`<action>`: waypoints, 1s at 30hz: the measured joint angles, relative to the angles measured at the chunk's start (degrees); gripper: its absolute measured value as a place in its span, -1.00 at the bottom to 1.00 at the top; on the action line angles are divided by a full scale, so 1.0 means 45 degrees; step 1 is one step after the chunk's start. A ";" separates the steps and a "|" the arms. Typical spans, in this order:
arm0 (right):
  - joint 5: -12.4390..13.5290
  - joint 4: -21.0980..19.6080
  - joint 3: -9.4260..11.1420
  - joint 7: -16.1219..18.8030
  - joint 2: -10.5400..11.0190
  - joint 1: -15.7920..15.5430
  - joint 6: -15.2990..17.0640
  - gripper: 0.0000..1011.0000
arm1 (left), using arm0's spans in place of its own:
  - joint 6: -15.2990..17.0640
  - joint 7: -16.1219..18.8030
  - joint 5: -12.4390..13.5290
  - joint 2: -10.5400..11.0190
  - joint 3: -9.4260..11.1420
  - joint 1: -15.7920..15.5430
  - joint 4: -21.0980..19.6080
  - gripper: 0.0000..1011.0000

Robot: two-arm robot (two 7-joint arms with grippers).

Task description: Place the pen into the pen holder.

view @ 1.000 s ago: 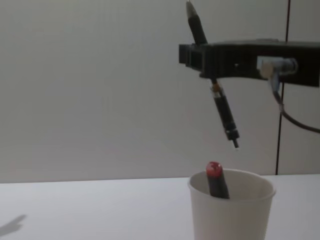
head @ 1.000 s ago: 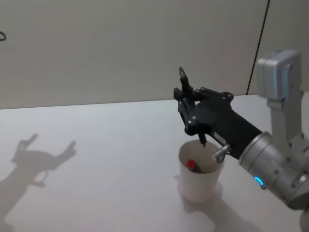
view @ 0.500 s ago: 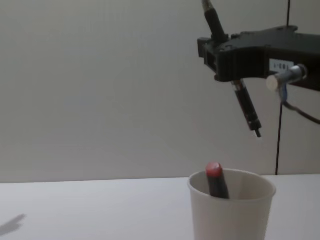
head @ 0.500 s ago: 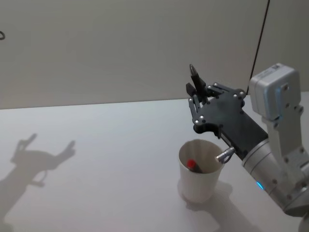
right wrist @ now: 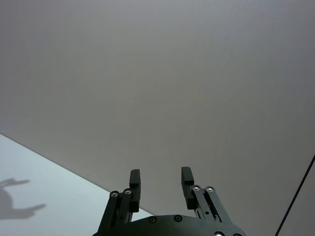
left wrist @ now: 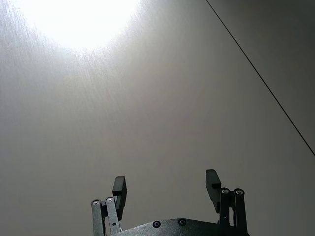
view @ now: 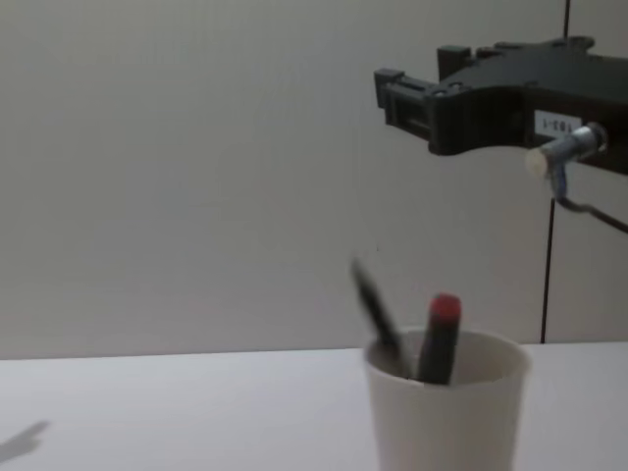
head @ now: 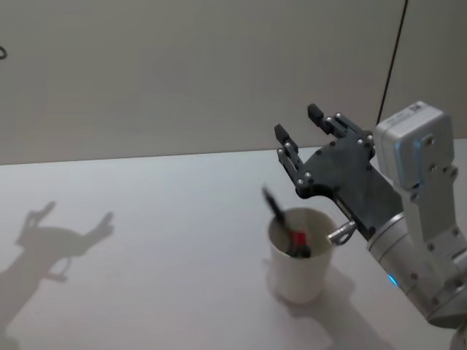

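Release is the step in hand: the right gripper (head: 300, 125) is hanging above the far side of the pen holder (head: 297, 277) with its fingers (right wrist: 134, 181) spread apart and nothing between them, which the right wrist view confirms. Below it, the black pen (head: 276, 209) is sitting with its lower end inside the white paper cup and its upper end sticking out over the left part of the rim, tilted to the left and looking smeared, so I judge it is dropping or settling rather than lying at rest. Beside it in the cup, a second dark pen with a red cap (view: 441, 334) is standing nearly upright, its cap rising clear above the rim. The cup itself is standing upright on the white table (head: 146, 240), toward the right and near side of the scene.

The left gripper (left wrist: 166, 186) is pointing at a bare pale surface well away from the work, its jaws standing wide apart and holding nothing; that arm is looking parked.

As I judge it, the task is all but done. The next move is calling for the right arm to lift up and back without its fingers or its dangling cable brushing the projecting pens or the light cup, which would tip easily.
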 joint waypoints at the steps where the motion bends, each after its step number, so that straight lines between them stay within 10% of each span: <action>1: -0.0040 0.0001 -0.0002 -0.0013 -0.0003 -0.0005 -0.0014 -0.05 | 0.0001 0.0000 0.0000 0.0000 0.0000 -0.0001 0.0000 0.98; 18: -0.0268 0.0015 -0.0018 -0.0089 -0.0027 -0.0032 -0.0085 0.95 | 0.0000 0.0000 0.0000 0.0001 0.0002 -0.0001 0.0000 0.98; 30: -0.0164 -0.0284 0.0488 -0.0529 0.0481 -0.0268 -0.0087 0.98 | 0.0000 0.0000 -0.0001 0.0001 0.0001 -0.0001 0.0000 0.98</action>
